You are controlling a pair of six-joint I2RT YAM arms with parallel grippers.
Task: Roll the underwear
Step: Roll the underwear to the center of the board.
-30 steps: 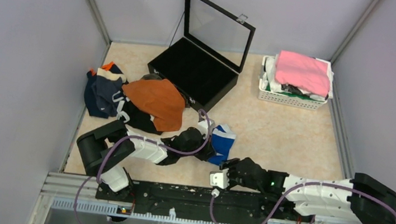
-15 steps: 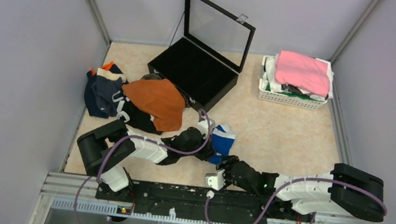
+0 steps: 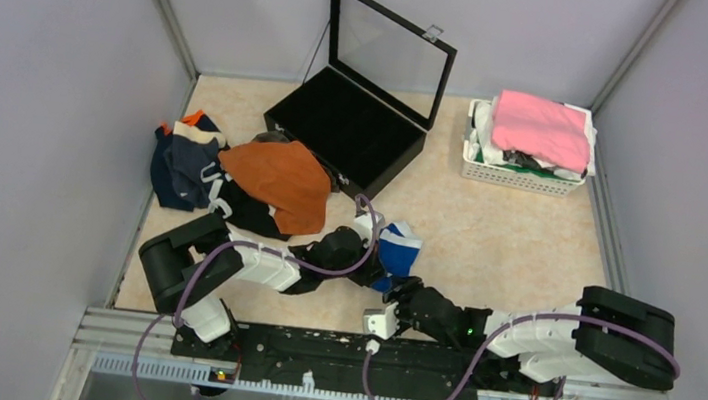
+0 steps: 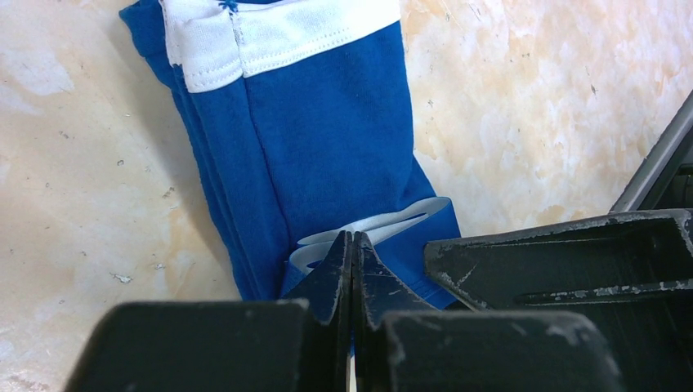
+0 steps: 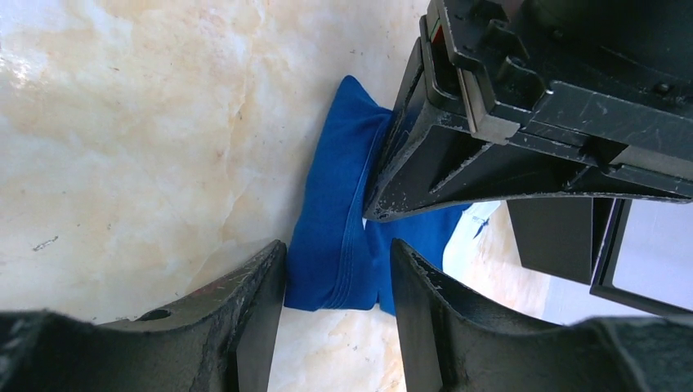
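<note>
The right fingers [image 5: 276, 273], spread, have been brought in so that the near end of the blue underwear [image 5: 339, 204] is straddled. Just beyond, its hem is pinched by the left fingers [image 4: 347, 261], pressed together on the counter [image 4: 531, 98]; rolling seems ready.

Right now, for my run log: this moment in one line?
left gripper: shut on briefs | right gripper: open, straddling briefs' end | briefs: folded, not yet rolled

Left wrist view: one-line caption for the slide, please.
Left gripper pinches the near edge of the blue underwear on the table.
</note>
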